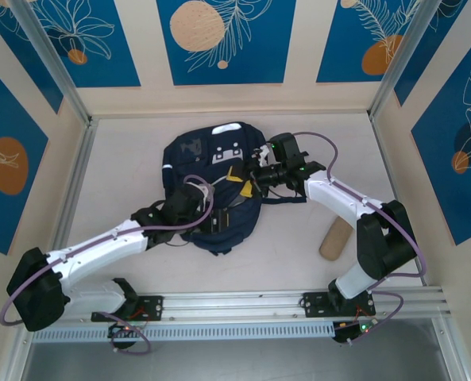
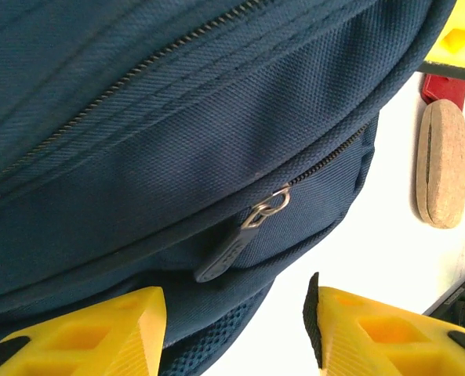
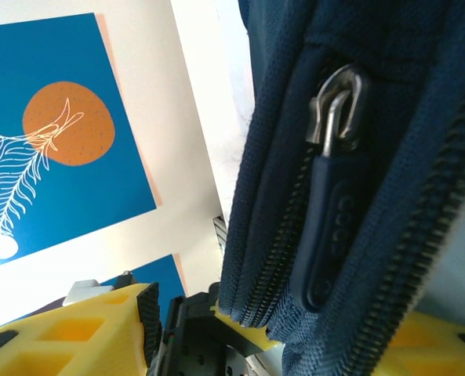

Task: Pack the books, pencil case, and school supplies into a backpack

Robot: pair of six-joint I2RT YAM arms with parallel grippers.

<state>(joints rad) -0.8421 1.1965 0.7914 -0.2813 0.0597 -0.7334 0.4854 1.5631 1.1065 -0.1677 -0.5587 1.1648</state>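
Backpack [image 1: 189, 159] lies flat; left hand [image 2: 232, 313] spread at its edge, right hand [image 3: 295, 321] spread astride its zipper [image 3: 326, 235].

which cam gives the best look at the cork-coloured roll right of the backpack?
Left wrist: the cork-coloured roll is close up, grain and a dark lengthwise seam visible, beside the backpack. Top external has the roll small and tan, lying apart from the backpack. Right wrist looks at a backpack zipper pull.

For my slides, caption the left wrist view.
Left gripper open near zipper pull on navy backpack, cork block beyond.
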